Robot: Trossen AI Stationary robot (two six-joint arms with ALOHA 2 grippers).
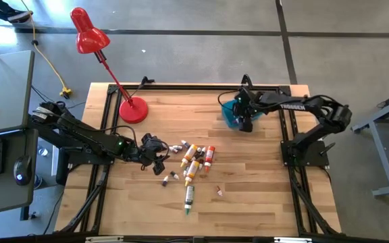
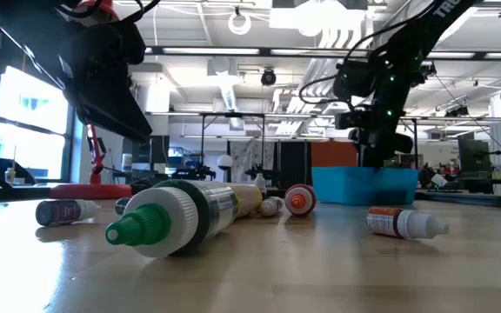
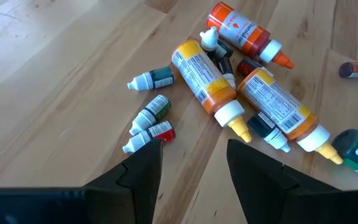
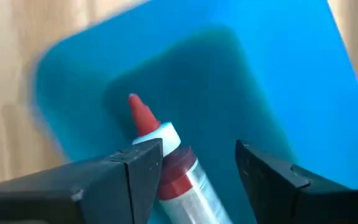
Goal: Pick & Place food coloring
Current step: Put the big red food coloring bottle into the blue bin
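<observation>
The table (image 1: 248, 169) is pale wood planking with a smooth satin finish, framed in matt black metal rails. On it, the food coloring bottles (image 3: 229, 87) look like glossy plastic with paper labels and white ribbed caps — one green-capped tube (image 2: 177, 217) shines most. Over by the blue bin (image 4: 278, 81), smooth matt plastic, a red-tipped tube (image 4: 166, 162) looks clear and glossy. The red lamp (image 1: 86, 34) is shiny.

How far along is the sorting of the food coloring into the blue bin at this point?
Early. One red-tipped tube lies in the blue bin, between the right gripper's open fingers, so it looks just dropped. The left gripper is open above the small bottles at the edge of the pile, holding nothing. Left: the orange bottles, the green-tipped tube and the small strays on the table.
</observation>
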